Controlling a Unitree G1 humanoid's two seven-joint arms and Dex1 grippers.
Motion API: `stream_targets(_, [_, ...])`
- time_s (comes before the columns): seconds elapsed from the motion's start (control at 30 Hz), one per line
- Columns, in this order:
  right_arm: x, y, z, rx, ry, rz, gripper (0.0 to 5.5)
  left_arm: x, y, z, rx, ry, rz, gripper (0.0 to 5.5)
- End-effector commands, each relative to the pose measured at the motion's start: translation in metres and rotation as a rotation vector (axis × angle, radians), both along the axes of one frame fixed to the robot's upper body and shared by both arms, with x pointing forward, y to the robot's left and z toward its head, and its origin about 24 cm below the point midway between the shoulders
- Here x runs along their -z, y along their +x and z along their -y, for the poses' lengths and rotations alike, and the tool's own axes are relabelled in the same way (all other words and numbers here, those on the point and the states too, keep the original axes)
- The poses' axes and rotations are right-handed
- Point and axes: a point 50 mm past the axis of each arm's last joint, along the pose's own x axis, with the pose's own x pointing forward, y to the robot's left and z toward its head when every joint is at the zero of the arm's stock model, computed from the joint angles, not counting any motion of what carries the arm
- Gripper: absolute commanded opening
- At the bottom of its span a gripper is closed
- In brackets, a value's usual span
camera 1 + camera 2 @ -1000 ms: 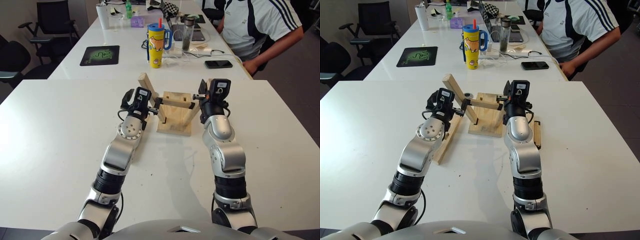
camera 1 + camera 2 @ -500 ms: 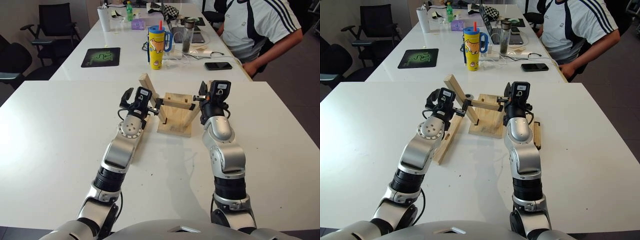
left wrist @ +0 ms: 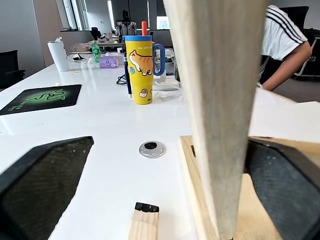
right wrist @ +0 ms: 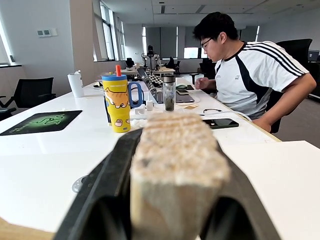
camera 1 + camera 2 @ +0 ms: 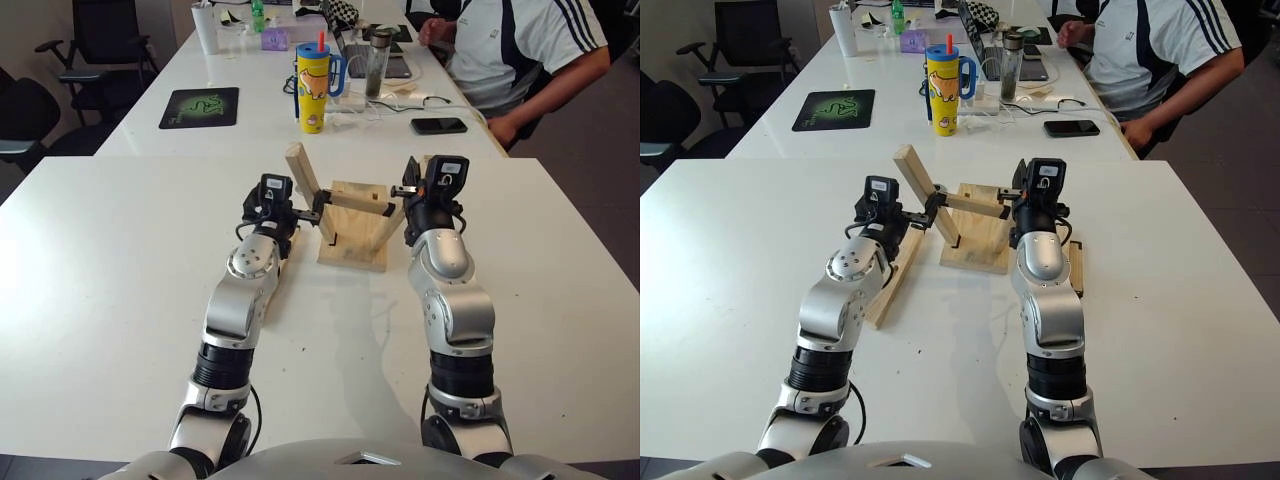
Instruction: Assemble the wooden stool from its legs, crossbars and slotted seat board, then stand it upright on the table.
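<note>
Assembly is judged about half done: at frame centre the seat board is laid flat, one tilted leg framed by the wide-spread left gripper, a second leg clamped in the right gripper, a loose leg left unfitted.

Head stereo pair looks down on the table; wrist cameras skim low, forward across it

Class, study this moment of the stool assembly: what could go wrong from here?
The tilted leg stands between the left tool's fingers with a gap on one side, so it may topple. The right tool clamps a wooden bar by the seat board, which lies unheld; pushing could slide it.
</note>
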Motion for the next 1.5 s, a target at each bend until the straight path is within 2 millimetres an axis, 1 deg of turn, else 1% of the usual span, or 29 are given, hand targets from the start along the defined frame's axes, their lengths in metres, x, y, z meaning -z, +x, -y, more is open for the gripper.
stream_targets(0.03, [0.031,0.001,-0.005,-0.038,-0.011,-0.168,1.16,-0.014,-0.006,0.017,0.097,-0.069,0.05,5.38])
stream_targets(0.23, [0.03,0.003,-0.005,-0.045,-0.016,-0.167,1.16,-0.011,-0.004,0.012,0.066,-0.067,0.041,5.38])
stream_targets(0.5, [0.029,0.004,-0.007,-0.053,-0.018,-0.163,1.16,-0.01,0.001,0.012,0.027,-0.062,0.03,5.38])
stream_targets(0.73, [0.029,0.005,-0.007,-0.055,-0.023,-0.165,1.16,-0.031,0.0,0.017,0.05,-0.129,0.086,5.38])
stream_targets(0.8, [0.029,0.005,-0.007,-0.056,-0.024,-0.165,1.16,-0.032,0.001,0.018,0.052,-0.129,0.077,5.38])
stream_targets(0.87, [0.029,0.005,-0.007,-0.056,-0.024,-0.165,1.16,-0.022,0.004,0.015,0.022,-0.071,0.028,5.38])
stream_targets(1.0, [0.028,0.005,-0.007,-0.057,-0.023,-0.165,1.16,0.015,0.012,0.004,-0.054,0.081,-0.123,4.97])
stream_targets(1.07, [0.028,0.004,-0.008,-0.058,-0.022,-0.165,1.16,0.031,0.013,0.005,-0.051,0.144,-0.198,4.97])
stream_targets(1.13, [0.028,0.004,-0.008,-0.059,-0.022,-0.165,1.16,0.04,0.012,0.007,-0.037,0.177,-0.248,4.97])
stream_targets(1.23, [0.028,0.004,-0.007,-0.061,-0.023,-0.166,1.16,0.038,0.007,0.014,-0.001,0.129,-0.271,4.97])
stream_targets(1.3, [0.028,0.004,-0.007,-0.059,-0.023,-0.166,1.16,0.037,0.005,0.016,0.003,0.079,-0.299,4.97])
stream_targets(1.4, [0.028,0.004,-0.006,-0.059,-0.023,-0.166,1.16,0.037,0.007,0.011,-0.026,0.068,-0.298,4.97])
stream_targets(1.5, [0.028,0.004,-0.006,-0.058,-0.022,-0.165,1.16,0.03,0.01,0.006,-0.053,0.043,-0.255,4.97])
